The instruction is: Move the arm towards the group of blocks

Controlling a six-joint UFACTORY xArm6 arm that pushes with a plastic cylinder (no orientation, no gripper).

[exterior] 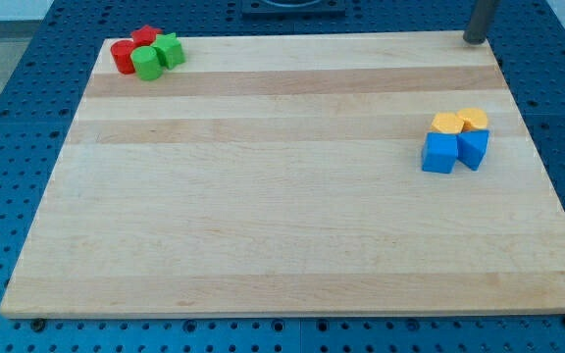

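My tip (pixel 475 39) is at the view's top right, at the far edge of the wooden board (pixel 282 226). One group of blocks sits at the view's top left: a red cylinder (pixel 123 56), a red star-like block (pixel 145 36), a green cylinder (pixel 147 65) and a green star-like block (pixel 170 49), all touching. A second group sits at the view's right: two yellow blocks (pixel 447 124) (pixel 473 120) above two blue blocks (pixel 439 153) (pixel 473 148). My tip is above this right group, well apart from it, and far to the right of the red and green group.
The board lies on a blue perforated table (pixel 8 147). A dark base shows at the view's top centre (pixel 292 8).
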